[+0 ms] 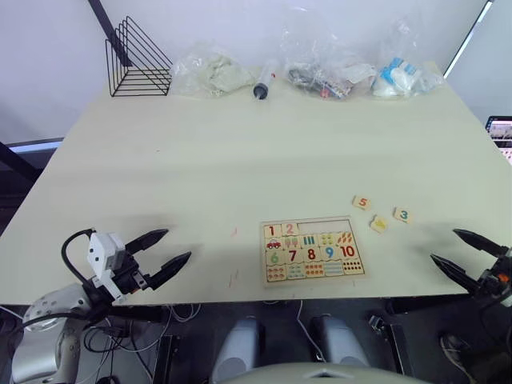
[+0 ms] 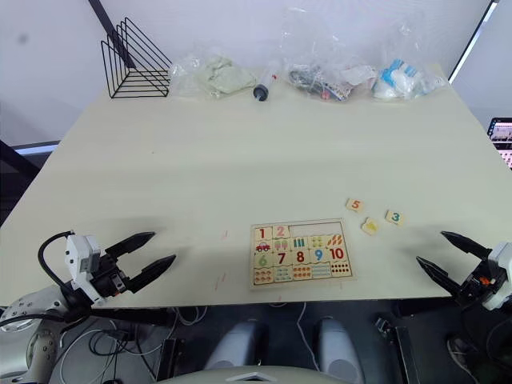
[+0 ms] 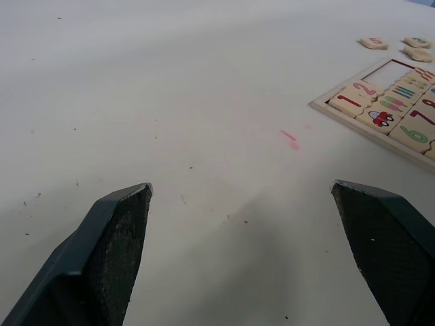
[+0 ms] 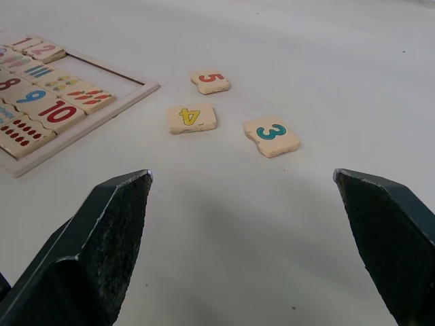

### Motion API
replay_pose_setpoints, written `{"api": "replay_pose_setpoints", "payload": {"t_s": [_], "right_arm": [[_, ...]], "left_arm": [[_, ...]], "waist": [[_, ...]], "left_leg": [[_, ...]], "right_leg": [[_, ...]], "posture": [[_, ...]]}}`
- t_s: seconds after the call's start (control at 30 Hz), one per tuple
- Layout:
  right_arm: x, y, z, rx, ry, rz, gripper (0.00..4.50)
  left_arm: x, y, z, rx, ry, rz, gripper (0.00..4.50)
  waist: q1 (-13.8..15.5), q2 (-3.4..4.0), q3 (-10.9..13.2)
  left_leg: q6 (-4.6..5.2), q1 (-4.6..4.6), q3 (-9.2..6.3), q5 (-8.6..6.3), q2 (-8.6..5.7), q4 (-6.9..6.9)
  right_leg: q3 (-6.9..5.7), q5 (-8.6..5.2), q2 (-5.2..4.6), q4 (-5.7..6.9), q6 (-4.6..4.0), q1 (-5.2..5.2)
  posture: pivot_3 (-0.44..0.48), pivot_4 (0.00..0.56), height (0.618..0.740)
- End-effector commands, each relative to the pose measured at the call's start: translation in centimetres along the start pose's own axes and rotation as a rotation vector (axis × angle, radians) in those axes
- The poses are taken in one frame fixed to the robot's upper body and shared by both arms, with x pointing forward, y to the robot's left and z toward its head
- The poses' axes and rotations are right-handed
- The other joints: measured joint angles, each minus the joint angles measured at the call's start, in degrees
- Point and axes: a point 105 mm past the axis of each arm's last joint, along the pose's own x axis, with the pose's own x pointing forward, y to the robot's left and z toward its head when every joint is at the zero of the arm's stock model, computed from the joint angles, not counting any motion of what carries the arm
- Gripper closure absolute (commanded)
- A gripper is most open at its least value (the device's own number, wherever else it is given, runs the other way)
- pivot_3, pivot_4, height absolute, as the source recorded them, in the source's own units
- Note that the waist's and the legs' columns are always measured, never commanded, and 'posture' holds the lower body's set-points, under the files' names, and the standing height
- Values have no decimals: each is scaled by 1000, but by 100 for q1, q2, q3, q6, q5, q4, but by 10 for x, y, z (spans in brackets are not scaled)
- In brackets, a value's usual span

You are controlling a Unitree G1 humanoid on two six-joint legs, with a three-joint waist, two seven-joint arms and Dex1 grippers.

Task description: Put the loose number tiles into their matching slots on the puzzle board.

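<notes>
Three loose tiles (image 4: 192, 118) lie beside the puzzle board (image 1: 311, 251); both hands open.

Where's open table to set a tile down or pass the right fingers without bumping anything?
Widest bare stretch: the table between the puzzle board and the clutter along the far edge, wire rack to plastic bags. Also bare: left of the board toward the left gripper. Crowded: right of the board, where tiles 5, 4 and 3 lie before the open right gripper.
</notes>
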Motion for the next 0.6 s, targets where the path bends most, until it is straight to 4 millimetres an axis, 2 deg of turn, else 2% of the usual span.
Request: {"api": "replay_pose_setpoints", "payload": {"t_s": [0.03,0.6], "right_arm": [[-1,-1,6,-23,-13,5,0],[3,2,5,-25,-27,18,0]], "left_arm": [[-1,1,7,35,-12,-9,30],[4,-1,12,55,-7,-49,30]], "waist": [[-1,0,0],[-1,1,1]], "left_leg": [[0,0,0,0,0,0],[0,-1,0,0,1,-1]], "right_leg": [[0,0,0,0,0,0],[0,0,0,-1,0,-1]], "posture": [[0,150,740],[0,150,740]]}}
